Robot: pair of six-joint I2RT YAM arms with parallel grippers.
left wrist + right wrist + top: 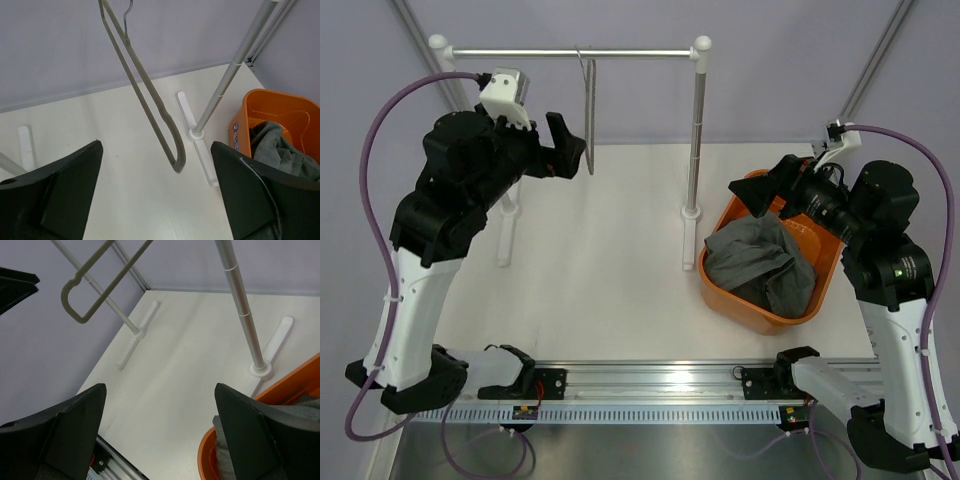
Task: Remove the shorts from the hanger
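White table (610,240), lilac walls: shorts (760,262) off the hanger (588,110), both pincers empty.

Seen from above, the hanger hung bare from the rail (620,51) at about 11 o'clock on the table. The grey shorts lay bunched in an orange bin (740,308) at 3 o'clock, well apart from it. The left gripper (570,150) hovered just beside the hanger's lower loop, at its 9 o'clock, jaws wide apart and holding nothing. The right gripper (762,187) hung over the bin's far rim, at 12 o'clock of the shorts, likewise spread wide and empty. Judged from this, the removal looked done, with the cloth free of the wire. What remained seemed only to draw both arms back, clear of rail and bin, without knocking the hanger or catching the shorts.
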